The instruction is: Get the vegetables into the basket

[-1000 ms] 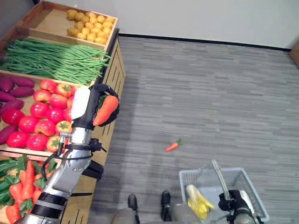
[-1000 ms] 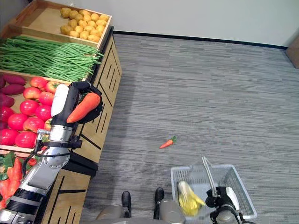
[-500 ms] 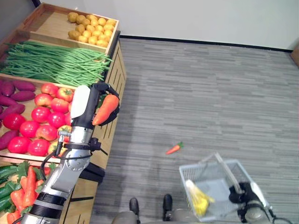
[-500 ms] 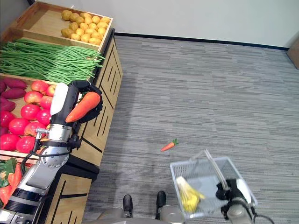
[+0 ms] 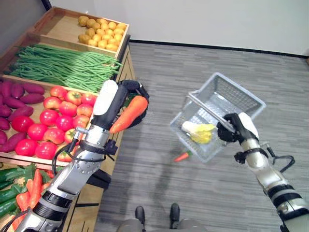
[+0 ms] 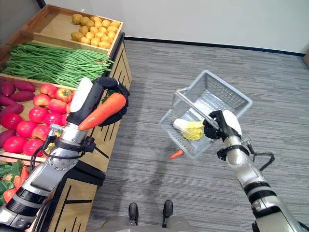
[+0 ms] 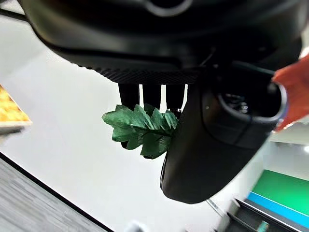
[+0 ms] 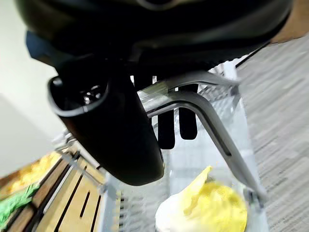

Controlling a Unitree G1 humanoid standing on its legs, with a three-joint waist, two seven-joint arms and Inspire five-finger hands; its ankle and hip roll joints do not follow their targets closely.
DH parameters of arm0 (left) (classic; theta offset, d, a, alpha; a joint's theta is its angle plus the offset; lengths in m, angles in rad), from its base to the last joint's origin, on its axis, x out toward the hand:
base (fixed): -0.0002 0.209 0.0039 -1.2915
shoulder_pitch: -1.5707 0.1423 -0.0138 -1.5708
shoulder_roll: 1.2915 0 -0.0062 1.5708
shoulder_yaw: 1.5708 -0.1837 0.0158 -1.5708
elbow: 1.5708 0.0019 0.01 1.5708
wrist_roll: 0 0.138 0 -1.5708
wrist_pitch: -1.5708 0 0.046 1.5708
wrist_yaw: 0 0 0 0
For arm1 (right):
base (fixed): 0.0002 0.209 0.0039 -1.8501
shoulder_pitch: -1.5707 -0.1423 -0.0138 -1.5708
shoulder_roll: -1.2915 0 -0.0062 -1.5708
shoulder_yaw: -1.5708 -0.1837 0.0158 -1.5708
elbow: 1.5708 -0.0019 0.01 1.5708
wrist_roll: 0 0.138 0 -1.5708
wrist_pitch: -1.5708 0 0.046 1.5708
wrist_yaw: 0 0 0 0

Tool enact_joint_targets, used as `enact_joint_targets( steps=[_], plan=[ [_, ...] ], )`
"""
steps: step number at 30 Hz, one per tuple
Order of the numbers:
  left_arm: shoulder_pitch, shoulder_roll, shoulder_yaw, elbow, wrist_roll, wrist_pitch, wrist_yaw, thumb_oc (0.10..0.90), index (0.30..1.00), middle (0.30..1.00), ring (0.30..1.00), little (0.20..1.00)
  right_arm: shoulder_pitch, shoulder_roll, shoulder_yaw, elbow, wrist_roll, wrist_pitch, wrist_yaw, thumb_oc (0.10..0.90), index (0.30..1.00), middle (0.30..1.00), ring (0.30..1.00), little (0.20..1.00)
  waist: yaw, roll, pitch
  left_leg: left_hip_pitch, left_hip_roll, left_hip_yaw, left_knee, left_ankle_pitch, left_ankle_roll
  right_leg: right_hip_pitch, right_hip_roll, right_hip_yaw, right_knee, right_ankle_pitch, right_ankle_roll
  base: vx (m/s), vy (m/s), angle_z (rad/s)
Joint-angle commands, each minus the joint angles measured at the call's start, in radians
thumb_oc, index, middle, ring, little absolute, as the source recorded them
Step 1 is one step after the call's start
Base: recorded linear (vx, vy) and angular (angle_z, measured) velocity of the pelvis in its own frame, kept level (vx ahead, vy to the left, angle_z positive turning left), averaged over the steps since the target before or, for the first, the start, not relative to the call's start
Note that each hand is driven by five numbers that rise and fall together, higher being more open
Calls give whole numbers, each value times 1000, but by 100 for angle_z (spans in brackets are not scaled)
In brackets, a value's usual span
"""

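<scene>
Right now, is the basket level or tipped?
Tipped. The basket hangs by its handle from the right hand, mouth tilted toward the carrot in the left hand; cabbage inside.

The left hand [image 5: 129, 94] is gripping a carrot [image 5: 129, 113] while the right hand [image 5: 234, 128] is holding the basket [image 5: 227, 98] by its handle.

The left robot hand [image 5: 129, 94] wraps the thick end of a large orange carrot [image 5: 128, 113], so its fingers hide most of the green leaf tuft [image 7: 141, 129]. A small orange carrot on the grey floor [image 6: 175, 154] is partly covered by the tilted grey wire basket [image 6: 212, 99]. The right robot hand [image 6: 221, 124] covers part of the basket's metal handle [image 8: 203, 116]. The wooden produce surface [image 5: 120, 77] is cut off at the picture's left edge, along with its purple sweet potatoes [image 5: 19, 92] and green cucumbers [image 5: 9, 193].
</scene>
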Motion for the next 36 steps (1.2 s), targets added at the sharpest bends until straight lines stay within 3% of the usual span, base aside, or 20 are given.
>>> enact_joint_targets(
  steps=[1, 10, 17, 23, 36],
  plan=[
    [-123, 12, -47, -28, -62, -90, 14, 400, 300, 300, 300, 300, -171, -46, 1, -9, -9, -80, -77, 400, 300, 300, 300, 300, 14, -57, -123, -18, 40, 3, -16, -12, -59, -20, -167, -27, 28, 21, 141, 1, 3, 3],
    [-171, 28, -126, -22, -80, -100, -26, 400, 300, 300, 300, 300, -242, -15, 35, 14, 54, -89, -60, 400, 300, 300, 300, 300, 15, -49, -130, -11, 40, 12, -16, -18, -60, -12, -170, -23, 10, 32, 143, 0, 0, 0],
    [-141, 60, -135, -16, -35, -102, -63, 400, 300, 300, 300, 300, -151, -31, -28, -221, 140, -129, -4, 400, 300, 300, 300, 300, -4, -46, -134, -7, 39, 22, -16, -21, -60, -9, -176, -19, 7, 34, 149, 1, 6, -3],
    [-162, 114, -198, 59, 137, -111, -76, 400, 300, 300, 300, 300, -60, -44, -58, -370, 180, -158, 47, 400, 300, 300, 300, 300, -23, -48, -145, 1, 38, 34, -16, -27, -59, -10, -179, -9, 6, 37, 154, 2, 2, -4],
    [-185, 36, -279, 273, 259, -72, -55, 400, 300, 300, 300, 300, -76, -36, -41, -421, 195, -161, 70, 400, 300, 300, 300, 300, -38, -52, -154, 2, 42, 42, -16, -28, -61, -13, -177, -4, 6, 37, 156, 1, -2, -2]
  ],
)
